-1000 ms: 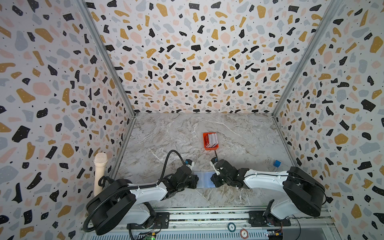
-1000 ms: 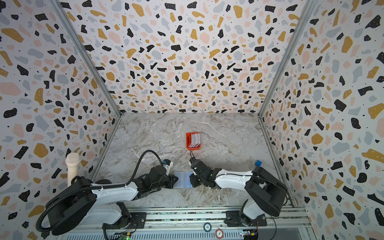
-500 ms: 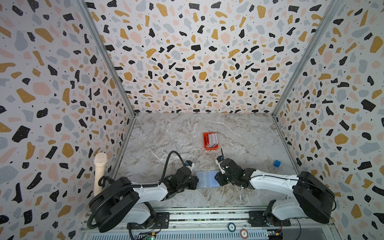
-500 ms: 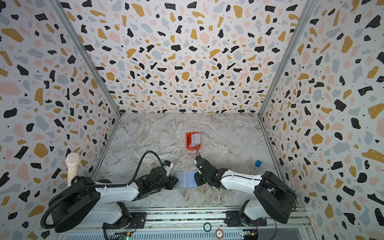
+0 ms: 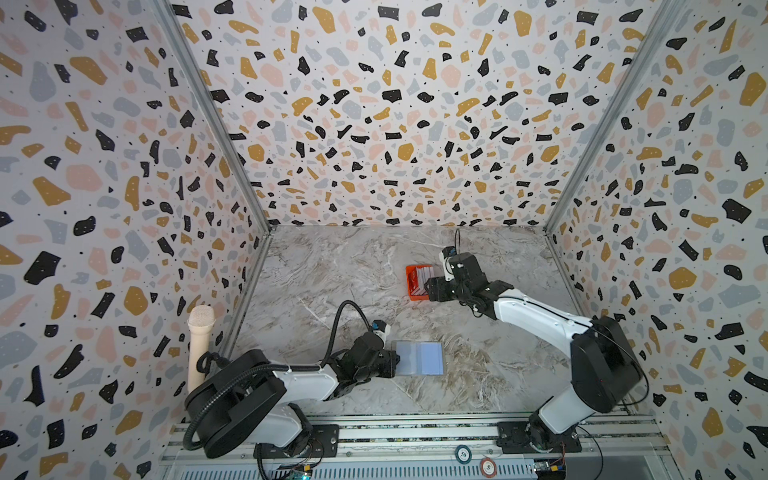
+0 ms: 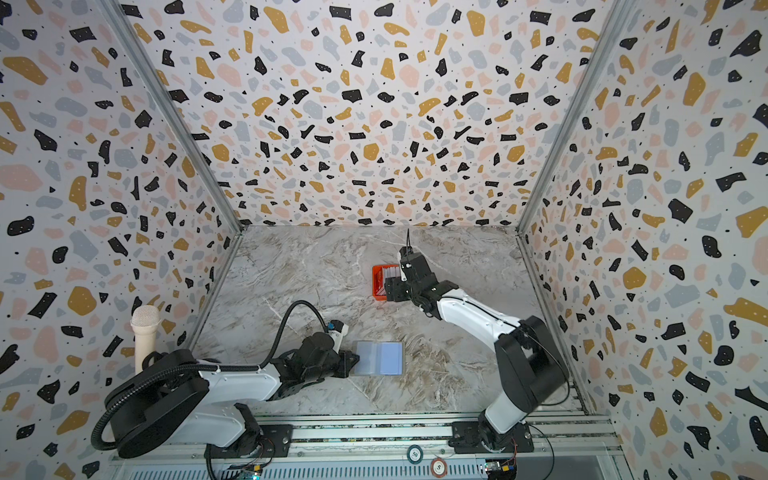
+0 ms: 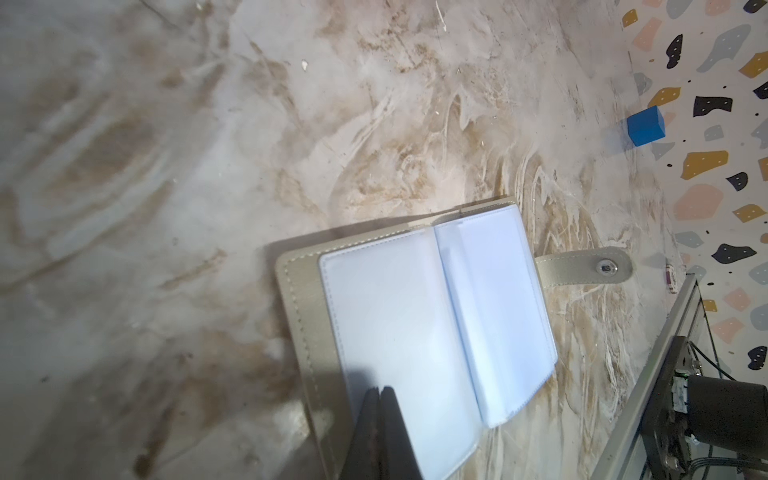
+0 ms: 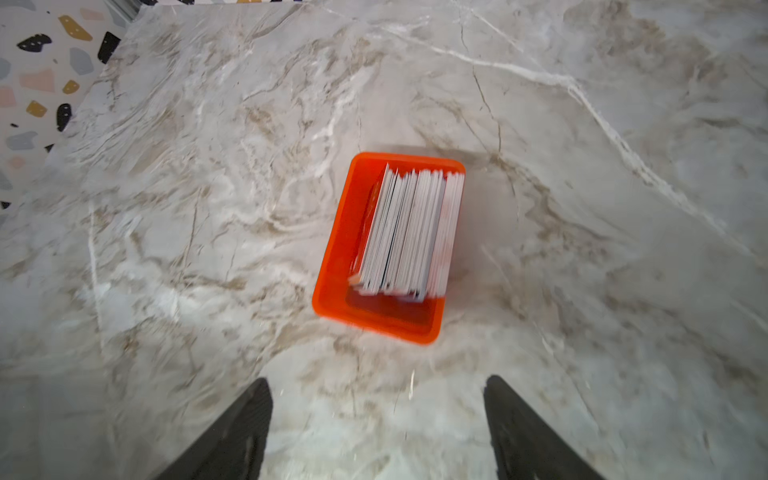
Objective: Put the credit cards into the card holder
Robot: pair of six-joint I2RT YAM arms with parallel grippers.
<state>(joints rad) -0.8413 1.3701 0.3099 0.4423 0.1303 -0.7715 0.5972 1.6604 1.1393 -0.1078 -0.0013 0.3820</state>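
The card holder (image 7: 415, 324) lies open on the marble table near the front, pale blue pockets up, in both top views (image 5: 419, 358) (image 6: 380, 358). A pale card shape shows through one pocket (image 7: 494, 291). My left gripper (image 7: 380, 390) is shut, its tips resting on the holder's other pocket page at its edge (image 5: 392, 365). Several whitish credit cards (image 8: 411, 232) stand on edge in the orange tray (image 8: 345, 232) further back (image 5: 411, 282). My right gripper (image 8: 378, 386) hovers open and empty just short of the tray (image 5: 430, 291).
A blue cube (image 7: 646, 126) sits by the right wall. Two poker chips (image 5: 463, 454) lie on the front rail. A beige cylinder (image 5: 200, 345) stands by the left wall. The holder's snap tab (image 7: 590, 268) sticks out sideways.
My right gripper has left the card holder, swung back to the orange tray and opened wide. The left gripper and the holder have stayed put.
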